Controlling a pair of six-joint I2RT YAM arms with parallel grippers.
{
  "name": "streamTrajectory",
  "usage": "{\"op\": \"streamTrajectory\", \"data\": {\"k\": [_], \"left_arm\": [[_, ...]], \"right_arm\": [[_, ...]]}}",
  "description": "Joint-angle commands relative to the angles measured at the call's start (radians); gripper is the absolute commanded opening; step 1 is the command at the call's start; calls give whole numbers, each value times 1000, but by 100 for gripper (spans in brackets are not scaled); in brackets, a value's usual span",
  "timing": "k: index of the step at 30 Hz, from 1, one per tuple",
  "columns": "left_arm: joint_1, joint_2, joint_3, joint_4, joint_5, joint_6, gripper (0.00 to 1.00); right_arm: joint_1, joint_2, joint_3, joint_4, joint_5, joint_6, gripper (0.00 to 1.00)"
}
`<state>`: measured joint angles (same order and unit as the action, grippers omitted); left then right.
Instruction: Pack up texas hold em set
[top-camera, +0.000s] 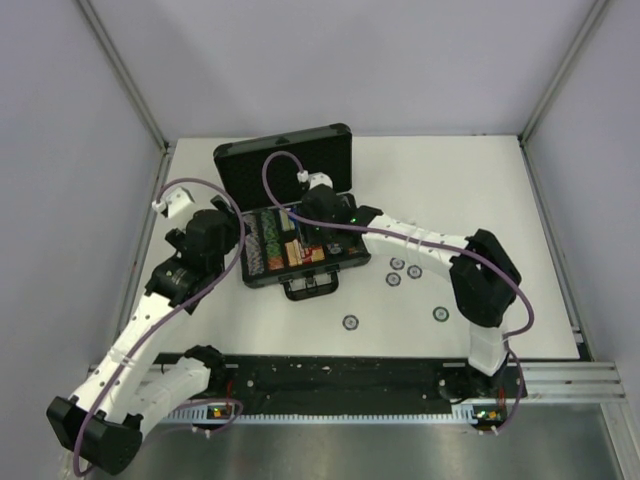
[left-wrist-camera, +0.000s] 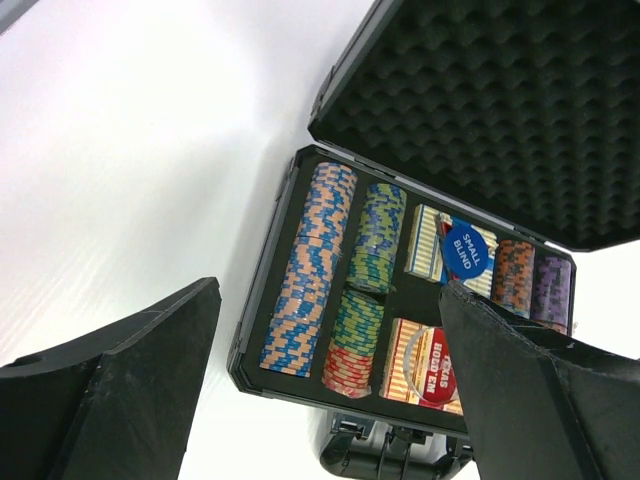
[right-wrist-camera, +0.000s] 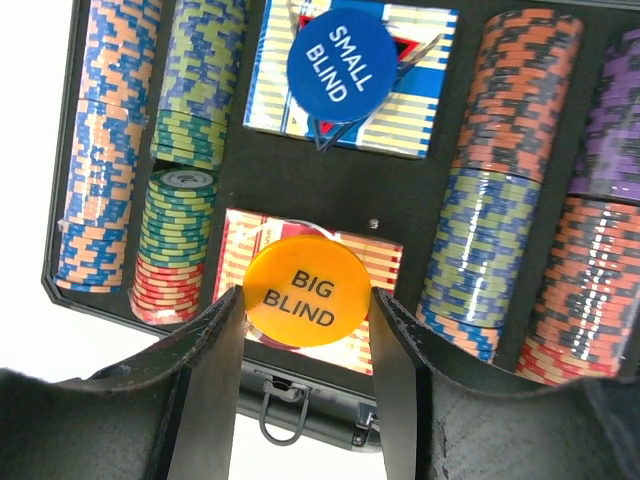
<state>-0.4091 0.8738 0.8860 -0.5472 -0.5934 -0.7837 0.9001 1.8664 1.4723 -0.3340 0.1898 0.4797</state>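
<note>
The black briefcase (top-camera: 262, 283) lies open on the table, lid (top-camera: 283, 160) raised, with multicoloured chip rows (right-wrist-camera: 105, 150) in its tray. My right gripper (right-wrist-camera: 307, 310) is shut on the orange BIG BLIND disc (right-wrist-camera: 307, 290), its edges between the two fingers, just above the red card deck (right-wrist-camera: 236, 240). A blue SMALL BLIND disc (right-wrist-camera: 341, 52) lies on the blue card deck (right-wrist-camera: 420, 125). My left gripper (left-wrist-camera: 330, 300) is open and empty, hovering beside the case's left side, toward the back; the chip rows (left-wrist-camera: 310, 270) and blue disc (left-wrist-camera: 470, 250) show between its fingers.
Several small dark chips lie loose on the table right of and in front of the case, among them one at the front (top-camera: 350, 322), one at the right (top-camera: 440, 313) and a cluster (top-camera: 397, 264). The case handle (top-camera: 310, 288) faces the arms. Frame rails edge the table.
</note>
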Motion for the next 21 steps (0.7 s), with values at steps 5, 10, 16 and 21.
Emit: {"op": "streamTrajectory", "data": {"k": [5, 10, 16, 21], "left_arm": [[10, -18, -7, -20, -65, -40, 97], [13, -12, -4, -22, -62, -38, 97], [16, -16, -2, -23, -60, -34, 97], [18, -18, -1, -22, -56, -34, 97]], "right_arm": [[54, 63, 101, -43, 17, -81, 45], [60, 92, 126, -69, 20, -84, 46], [63, 123, 143, -77, 33, -93, 46], [63, 132, 157, -88, 36, -98, 50]]}}
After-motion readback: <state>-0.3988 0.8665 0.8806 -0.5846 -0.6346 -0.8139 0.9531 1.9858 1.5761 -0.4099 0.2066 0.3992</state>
